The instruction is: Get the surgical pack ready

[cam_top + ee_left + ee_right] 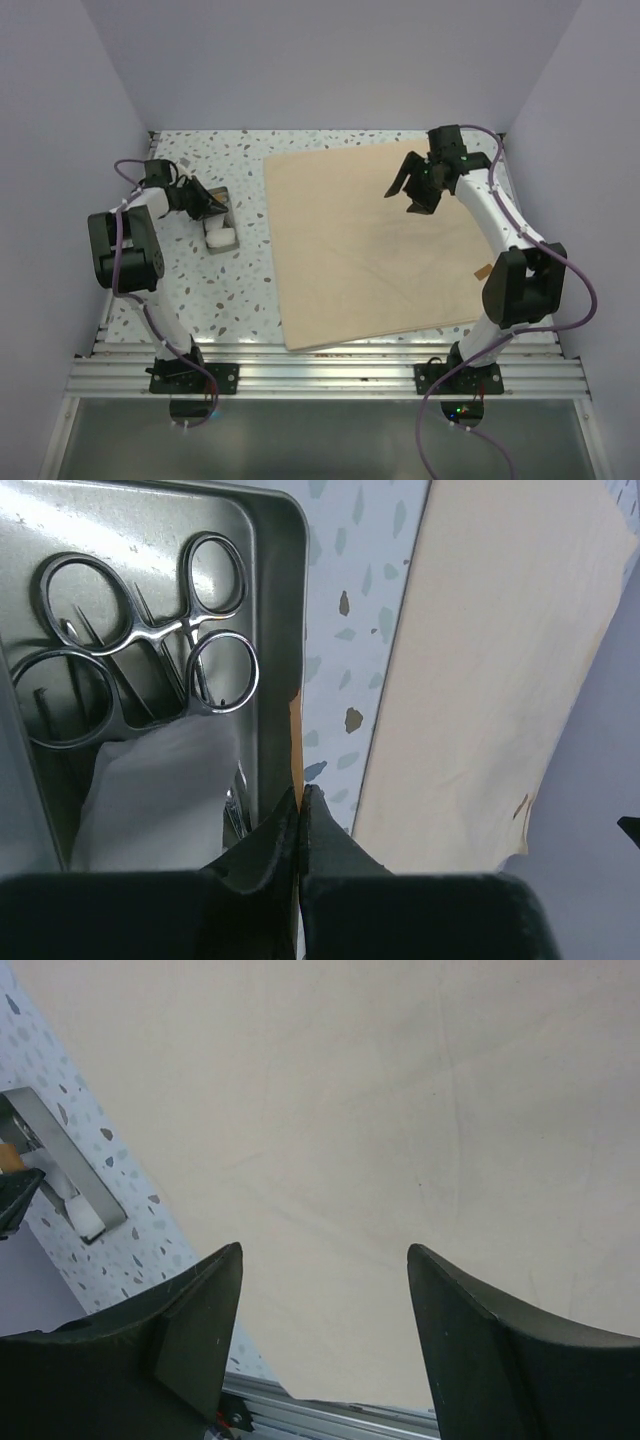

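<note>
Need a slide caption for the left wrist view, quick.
Left end effector shut at the rim of the tin; ring-handled instruments and gauze inside, cloth beside.

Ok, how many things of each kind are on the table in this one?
Tan-beige square cloth sheet: 1
Small silver rectangular tin: 1
Ring-handled steel instruments in the tin: 2
White gauze wad in the tin: 1, layers not countable
Total: more than 5, with the other thin tools in the tin

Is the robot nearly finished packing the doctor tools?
Not nearly. Done: the cloth lies spread flat. In hand: the left fingers pinch a thin orange-brown strip over the tin, tools and gauze inside; the right fingers hang open above the cloth. Left: tin onto cloth, then folding.
</note>
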{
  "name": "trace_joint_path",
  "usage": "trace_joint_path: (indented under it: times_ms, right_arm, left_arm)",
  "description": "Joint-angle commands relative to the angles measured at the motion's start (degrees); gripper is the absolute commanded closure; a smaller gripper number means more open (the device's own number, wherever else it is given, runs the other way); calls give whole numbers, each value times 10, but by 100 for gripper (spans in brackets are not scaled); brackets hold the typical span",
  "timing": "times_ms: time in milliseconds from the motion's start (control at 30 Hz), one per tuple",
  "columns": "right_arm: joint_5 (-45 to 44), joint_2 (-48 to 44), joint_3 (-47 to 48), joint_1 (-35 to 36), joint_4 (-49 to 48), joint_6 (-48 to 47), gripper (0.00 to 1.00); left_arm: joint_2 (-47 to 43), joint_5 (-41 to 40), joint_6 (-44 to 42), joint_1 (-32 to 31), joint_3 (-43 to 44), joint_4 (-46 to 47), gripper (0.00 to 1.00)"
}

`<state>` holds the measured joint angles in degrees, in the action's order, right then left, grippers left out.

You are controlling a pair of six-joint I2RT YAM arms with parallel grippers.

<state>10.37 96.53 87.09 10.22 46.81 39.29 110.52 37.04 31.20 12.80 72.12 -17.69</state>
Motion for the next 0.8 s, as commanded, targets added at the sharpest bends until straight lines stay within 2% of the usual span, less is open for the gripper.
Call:
trace_joint_path:
  times_ms: [0,100,167,267,367,533,633,767]
  right_arm:
    - [-18,1,12,-3,17,-23,29]
    - [-22,1,3,-10,19,-26,29]
    - [-25,1,-2,-16,19,-29,29]
    - [-26,1,-9,-24,19,-35,29]
    - [-34,4,-9,-35,26,-40,28]
    - [-79,-1,-47,-78,36,-27,28]
    - [-102,-23,-103,-146,22,-11,28]
    - [-188,-28,-140,-205,33,-40,28]
  left_arm:
    - [36,51,-17,-3,43,-30,100]
    - [58,51,-12,4,58,-36,100]
    - [66,57,-11,11,65,-38,89]
    - [63,56,-11,14,71,-43,63]
    - [38,58,-5,14,59,-47,53]
    - [-34,39,8,13,29,-60,48]
    - [-76,2,3,13,18,-86,47]
    - [-115,-32,2,-15,-9,-81,47]
